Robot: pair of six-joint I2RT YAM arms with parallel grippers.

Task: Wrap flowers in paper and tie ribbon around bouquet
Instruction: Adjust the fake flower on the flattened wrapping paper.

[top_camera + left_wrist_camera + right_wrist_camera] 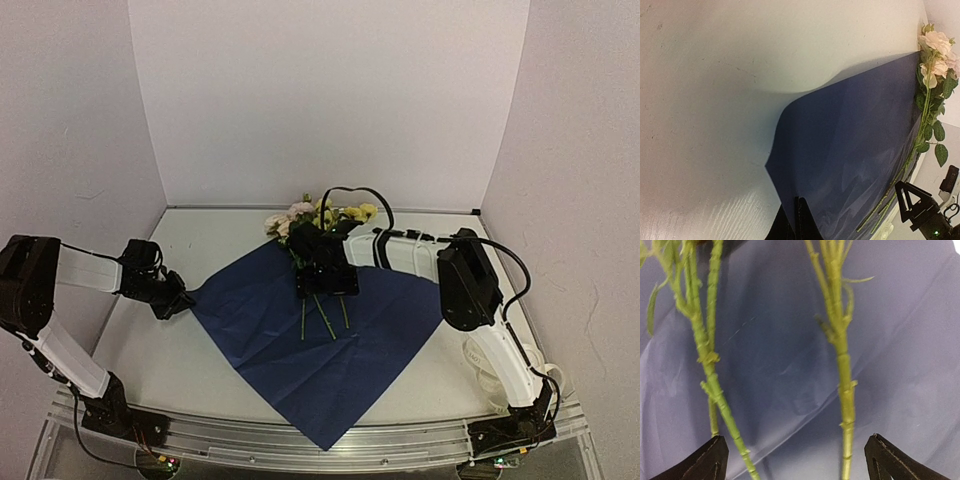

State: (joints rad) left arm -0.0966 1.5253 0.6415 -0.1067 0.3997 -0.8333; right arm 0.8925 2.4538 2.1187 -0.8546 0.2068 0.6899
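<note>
The blue paper (300, 350) lies flat on the table as a diamond. The flowers (300, 212) lie loose on it, blossoms at the far corner and green stems (323, 318) pointing toward me; no wrapped bouquet shows. My left gripper (178, 300) is shut on the paper's left corner. In the left wrist view the sheet (855, 140) runs into the closed jaws (798, 220) and lifts slightly. My right gripper (325, 285) hangs open over the stems. The right wrist view shows the stems (844, 365) on the paper between its spread fingers (795, 460). A cream-white coil, apparently the ribbon (551, 378), lies by the right arm's base.
White walls enclose the table on three sides. A metal rail (330, 440) runs along the near edge, between the arm bases. The paper's near corner lies over that rail. The right gripper's black body (922, 210) shows at the lower right of the left wrist view.
</note>
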